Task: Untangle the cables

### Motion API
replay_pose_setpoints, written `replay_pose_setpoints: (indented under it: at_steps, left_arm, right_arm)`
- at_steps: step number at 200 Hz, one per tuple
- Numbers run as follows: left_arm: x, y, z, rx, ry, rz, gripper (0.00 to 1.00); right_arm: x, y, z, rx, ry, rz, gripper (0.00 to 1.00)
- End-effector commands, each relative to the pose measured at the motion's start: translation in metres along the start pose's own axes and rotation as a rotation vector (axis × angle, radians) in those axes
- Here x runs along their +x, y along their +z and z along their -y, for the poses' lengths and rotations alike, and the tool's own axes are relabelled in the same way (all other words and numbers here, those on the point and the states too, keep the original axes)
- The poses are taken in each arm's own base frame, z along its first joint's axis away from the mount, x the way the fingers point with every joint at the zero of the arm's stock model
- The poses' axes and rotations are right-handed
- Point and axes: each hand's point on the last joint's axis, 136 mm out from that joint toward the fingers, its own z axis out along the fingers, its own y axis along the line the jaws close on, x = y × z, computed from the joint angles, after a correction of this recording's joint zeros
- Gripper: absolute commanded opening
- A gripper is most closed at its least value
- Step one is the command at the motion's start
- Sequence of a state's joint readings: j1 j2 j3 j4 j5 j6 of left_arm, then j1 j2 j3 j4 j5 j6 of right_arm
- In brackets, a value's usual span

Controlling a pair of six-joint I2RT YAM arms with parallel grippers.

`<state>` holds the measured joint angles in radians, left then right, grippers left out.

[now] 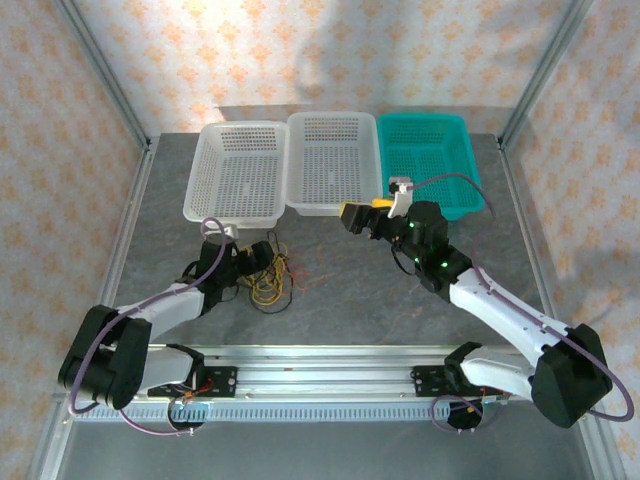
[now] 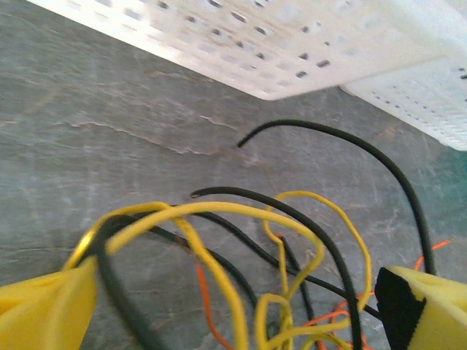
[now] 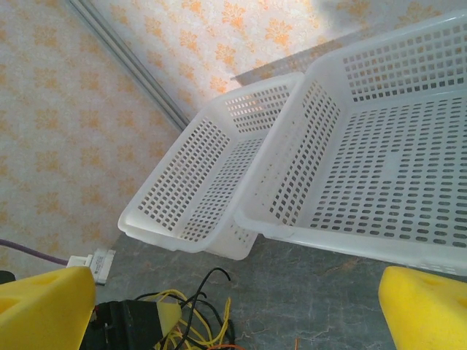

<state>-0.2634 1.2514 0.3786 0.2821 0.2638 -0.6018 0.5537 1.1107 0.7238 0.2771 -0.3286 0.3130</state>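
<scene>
Cables (image 1: 268, 282), thin yellow, black and orange loops, tangle on veined grey table (image 1: 340, 305); left fingers (image 2: 44, 313) and right fingers (image 3: 423, 306) spread

We see smooth, slightly glossy plastic sheathing on the thin yellow, black and reddish cables (image 1: 268, 281), while the grey stone-patterned tabletop (image 2: 87, 138) looks matt and faintly veined. The two white perforated baskets (image 3: 328, 233) and the teal perforated basket (image 1: 425, 118) are moulded plastic with a soft sheen. The silver rail (image 1: 320, 356) seems to be brushed metal, though it shows small.
</scene>
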Motion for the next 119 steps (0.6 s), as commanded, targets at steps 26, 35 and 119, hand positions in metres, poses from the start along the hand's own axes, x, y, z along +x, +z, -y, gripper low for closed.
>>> replay_pose_setpoints:
  at_steps: [26, 35, 119]
  left_arm:
    - [0.019, 0.003, 0.03, 0.136, -0.013, -0.04, 0.98]
    - [0.024, 0.005, 0.036, 0.153, -0.023, -0.051, 0.98]
    - [0.062, 0.027, 0.15, 0.39, -0.011, -0.127, 0.96]
  right_arm:
    - [-0.025, -0.013, -0.007, 0.011, -0.017, 0.084, 0.99]
    - [-0.023, -0.013, -0.005, 0.021, -0.016, 0.081, 0.98]
    - [0.009, -0.07, 0.111, 0.62, 0.198, 0.181, 0.92]
